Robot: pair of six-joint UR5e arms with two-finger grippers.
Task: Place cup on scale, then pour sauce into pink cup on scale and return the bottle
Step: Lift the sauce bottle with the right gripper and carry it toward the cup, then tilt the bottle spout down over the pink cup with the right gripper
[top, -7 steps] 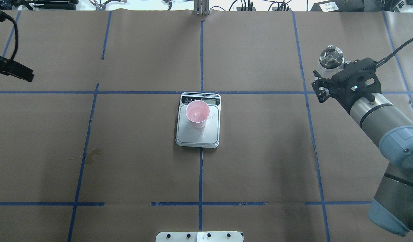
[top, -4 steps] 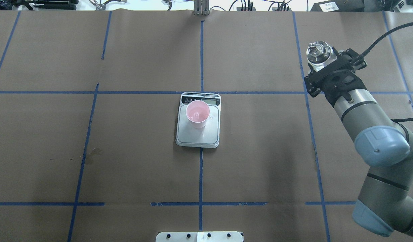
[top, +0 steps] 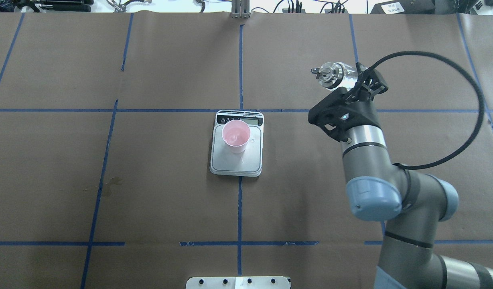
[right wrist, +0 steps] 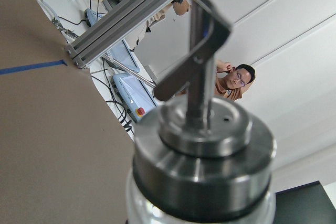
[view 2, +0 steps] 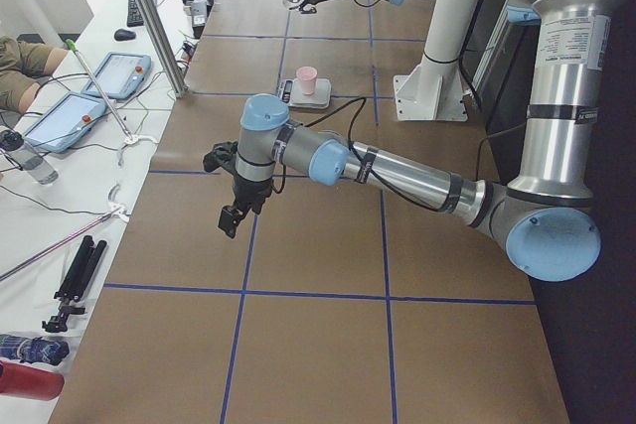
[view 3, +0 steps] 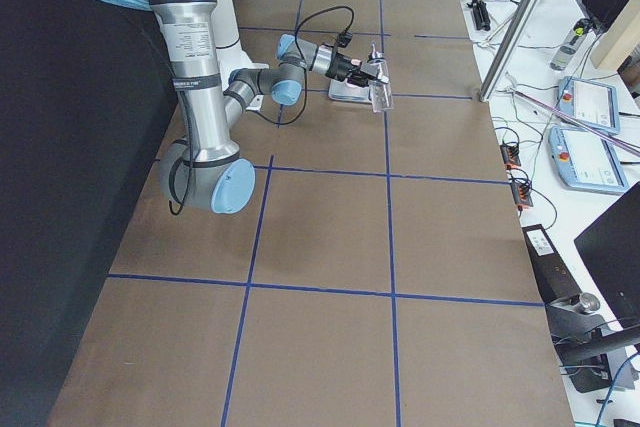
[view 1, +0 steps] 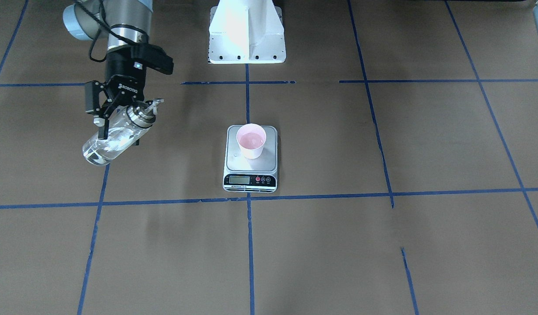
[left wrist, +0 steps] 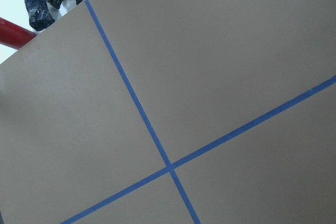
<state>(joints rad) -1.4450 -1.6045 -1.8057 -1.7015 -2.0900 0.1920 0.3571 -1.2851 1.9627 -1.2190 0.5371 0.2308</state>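
Observation:
The pale pink cup (top: 236, 135) stands upright on the scale (top: 230, 162) at the table's middle, near its display strip; both also show in the front-facing view, the cup (view 1: 251, 141) on the scale (view 1: 234, 162). My right gripper (top: 356, 86) is shut on the clear glass bottle (top: 333, 75) and holds it tilted in the air to the right of the scale, silver spout toward the scale. The front view shows clear sauce in the bottle (view 1: 111, 140) under the gripper (view 1: 107, 119). My left gripper (view 2: 231, 217) shows only in the exterior left view; it is open and empty.
The brown table carries blue tape lines. The white robot base (view 1: 246, 35) stands at the robot's side of the scale. The right arm's black cable (top: 473, 84) loops above the table's right part. A small stain (top: 112, 182) lies left of the scale.
My right gripper closed on the bottle at the far right, lifted it and carried it left toward the scale, tilting it. The left arm left the overhead view.

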